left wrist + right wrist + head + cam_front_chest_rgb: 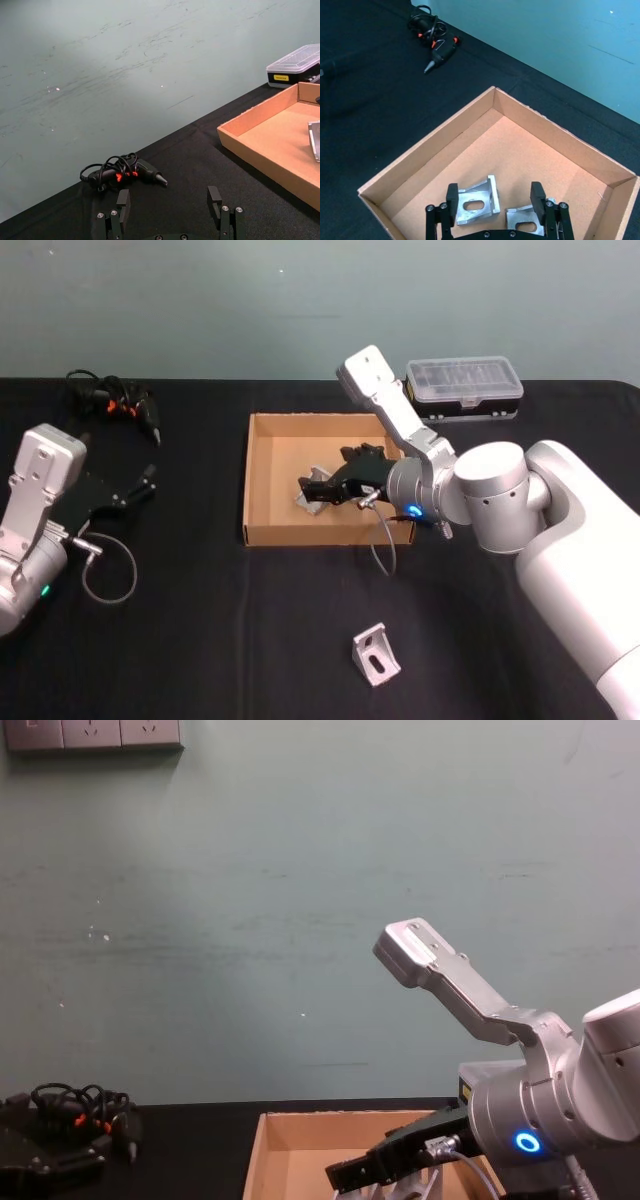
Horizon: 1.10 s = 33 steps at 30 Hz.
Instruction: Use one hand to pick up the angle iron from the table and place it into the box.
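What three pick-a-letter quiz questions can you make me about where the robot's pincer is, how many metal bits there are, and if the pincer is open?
1. Where is the right black pincer?
A. Above the shallow tan cardboard box
B. Above the clear-lidded case
C. Above the corded tool

2. How many silver metal angle irons lie on the flat black table outside the box?
A. None
B. One
C. Three

3. How are the right pincer's fingers?
A. Spread open
B. Shut on an angle iron
C. Shut on a cable

Answers:
1 A: the right pincer hangs over the box's floor.
2 B: a single angle iron lies on the table in front of the box.
3 A: the fingers stand apart, and two more angle irons lie loose in the box below.
The left pincer is parked open at the table's left.
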{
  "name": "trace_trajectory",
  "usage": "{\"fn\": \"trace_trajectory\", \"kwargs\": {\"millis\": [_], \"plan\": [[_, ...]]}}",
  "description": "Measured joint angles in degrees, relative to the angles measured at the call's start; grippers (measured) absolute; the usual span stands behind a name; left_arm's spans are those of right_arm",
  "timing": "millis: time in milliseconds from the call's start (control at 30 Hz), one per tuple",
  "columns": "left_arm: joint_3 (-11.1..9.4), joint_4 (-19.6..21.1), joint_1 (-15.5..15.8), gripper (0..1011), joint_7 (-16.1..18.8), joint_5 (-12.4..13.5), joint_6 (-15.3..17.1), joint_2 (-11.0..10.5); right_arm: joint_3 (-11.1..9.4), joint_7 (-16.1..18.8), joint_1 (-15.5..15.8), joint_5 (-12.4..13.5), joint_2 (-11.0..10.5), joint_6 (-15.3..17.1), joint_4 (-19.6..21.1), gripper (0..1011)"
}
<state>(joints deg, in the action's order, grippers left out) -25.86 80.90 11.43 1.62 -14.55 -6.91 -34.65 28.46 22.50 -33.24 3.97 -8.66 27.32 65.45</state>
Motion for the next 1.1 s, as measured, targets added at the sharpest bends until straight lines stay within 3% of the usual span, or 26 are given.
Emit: {"fn": "trace_trajectory", "kwargs": {"millis": [133, 267, 400, 533, 833, 1100], "plan": [[0.0, 0.0, 0.0, 1011, 0.0, 0.0, 0.0, 0.0, -0.2, 0.5, 0.8, 0.0, -0.7, 0.3, 1.5, 1002], [0.0, 0.0, 0.0, 1011, 0.0, 0.0, 0.0, 0.0, -0.8, 1.1, 2.5, 0.4, -1.8, 1.7, 5.0, 1002], [0.0, 0.0, 0.0, 1011, 0.0, 0.0, 0.0, 0.0, -1.6, 1.8, 5.9, 1.5, -4.0, 4.1, 11.7, 1000], [0.0, 0.0, 0.0, 1011, 0.0, 0.0, 0.0, 0.0, -2.2, 2.4, 8.2, 2.4, -5.5, 6.1, 16.0, 1002], [0.0, 0.0, 0.0, 1011, 0.0, 0.0, 0.0, 0.0, -5.8, 3.4, 17.3, 6.9, -11.8, 10.6, 30.3, 1002], [0.0, 0.0, 0.0, 1011, 0.0, 0.0, 0.0, 0.0, -7.2, 5.0, 23.3, 9.0, -17.8, 12.7, 38.7, 1002]]}}
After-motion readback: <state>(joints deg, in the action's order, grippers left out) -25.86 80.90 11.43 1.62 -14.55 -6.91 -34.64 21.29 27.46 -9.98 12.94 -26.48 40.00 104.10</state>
